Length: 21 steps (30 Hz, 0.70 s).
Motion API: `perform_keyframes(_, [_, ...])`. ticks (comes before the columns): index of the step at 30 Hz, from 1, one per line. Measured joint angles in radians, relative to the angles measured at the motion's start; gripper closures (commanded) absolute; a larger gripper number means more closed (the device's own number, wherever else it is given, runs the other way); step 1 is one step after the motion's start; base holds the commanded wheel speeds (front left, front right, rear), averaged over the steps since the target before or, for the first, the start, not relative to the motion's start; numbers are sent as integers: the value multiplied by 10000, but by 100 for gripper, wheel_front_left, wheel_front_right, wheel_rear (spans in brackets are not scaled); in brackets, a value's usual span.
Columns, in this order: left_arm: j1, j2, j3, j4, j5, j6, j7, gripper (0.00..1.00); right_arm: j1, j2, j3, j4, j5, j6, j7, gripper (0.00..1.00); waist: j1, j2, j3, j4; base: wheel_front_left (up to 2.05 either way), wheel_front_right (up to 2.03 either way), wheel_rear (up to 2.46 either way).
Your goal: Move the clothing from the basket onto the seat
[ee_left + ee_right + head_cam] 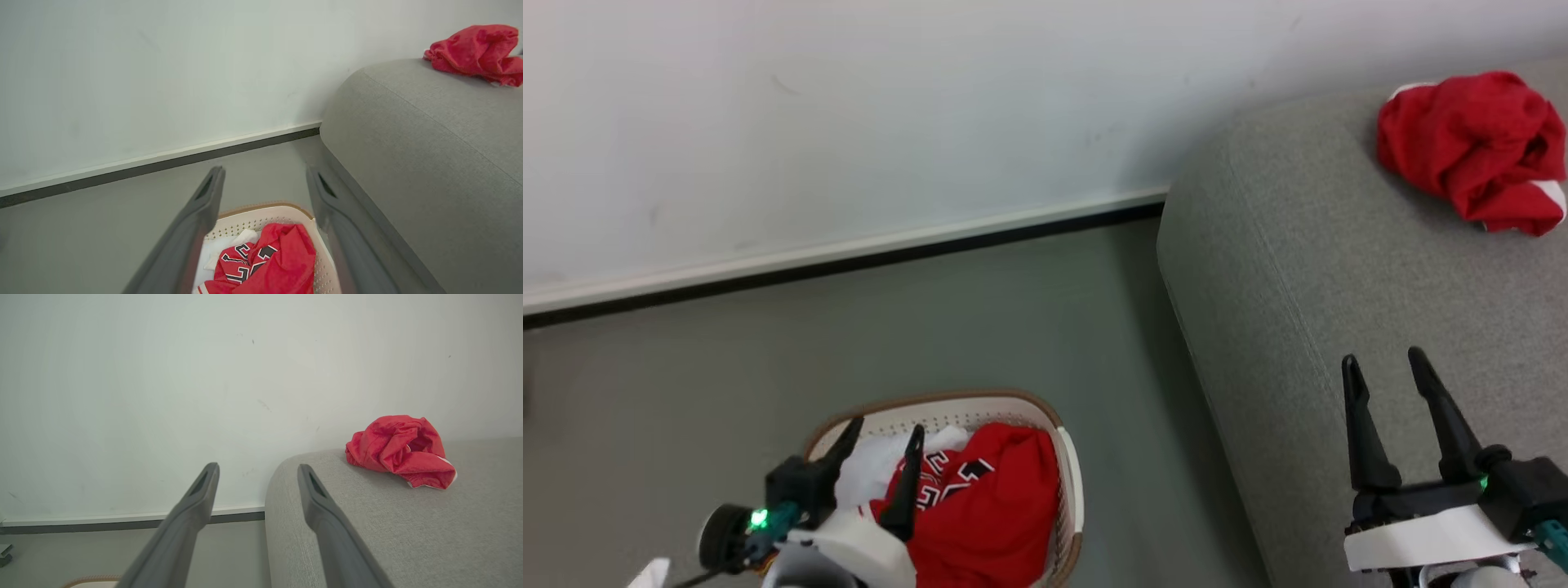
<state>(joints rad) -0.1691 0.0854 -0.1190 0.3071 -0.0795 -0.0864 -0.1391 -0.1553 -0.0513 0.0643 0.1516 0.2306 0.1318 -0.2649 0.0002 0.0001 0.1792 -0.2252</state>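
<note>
A red jersey (988,498) with black-and-white lettering lies in the cream basket (1068,474) on the floor, over something white; the left wrist view shows the jersey (269,261) and basket (282,212) too. My left gripper (886,431) is open high above the basket, nothing between its fingers. A crumpled red garment (1470,147) with white trim rests on the grey seat (1339,269), far end, near the wall. My right gripper (1384,359) stands open and empty over the seat's near part. In the right wrist view the red garment (402,451) lies on the seat (367,522).
A white wall (849,106) with a pale skirting strip and dark gap runs behind the basket and seat. Grey floor (931,327) lies between the wall, the basket and the seat's rounded left side.
</note>
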Motion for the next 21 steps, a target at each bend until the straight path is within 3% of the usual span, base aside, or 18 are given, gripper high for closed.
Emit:
perform_keyframes(12, [-3230,314,-1239,3465,926,-201,1553,0,-1386,-2,-54,-930,155,0,2,0,2,0,2682,-686,0,0,0])
perform_keyframes(21, [-5105,291,-1626,6008,1216,-234,1254,0,-1834,-2,-157,-1473,92,2,2,0,2,0,4427,-999,0,0,0])
